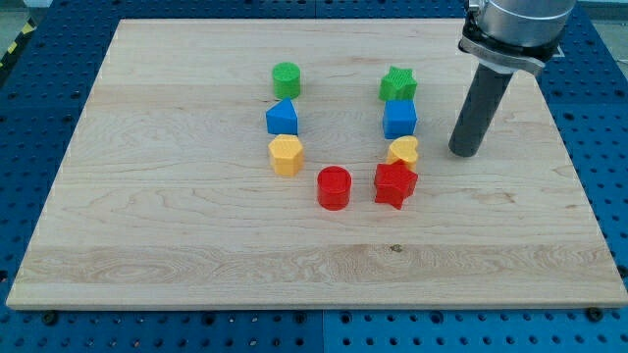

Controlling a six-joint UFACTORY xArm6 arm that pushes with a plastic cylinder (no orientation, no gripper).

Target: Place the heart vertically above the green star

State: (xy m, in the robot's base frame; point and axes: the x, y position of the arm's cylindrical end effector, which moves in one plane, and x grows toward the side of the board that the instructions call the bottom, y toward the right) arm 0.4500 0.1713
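- Standing right of the column, my tip has no fingers and touches nothing.
- Yellow heart-shaped block sits wedged between blue cube and red star.
- Green star block has bare wooden board above it.

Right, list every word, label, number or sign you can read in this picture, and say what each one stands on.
None: no readable text anywhere in the camera view.
The wooden board shows only grain.
The blocks, such as the green star and the yellow heart, carry no marks.
The dark rod ending in my tip, right of the yellow heart, bears no label.
Yellow-black hazard striping at the view's top left is a pattern, not lettering.
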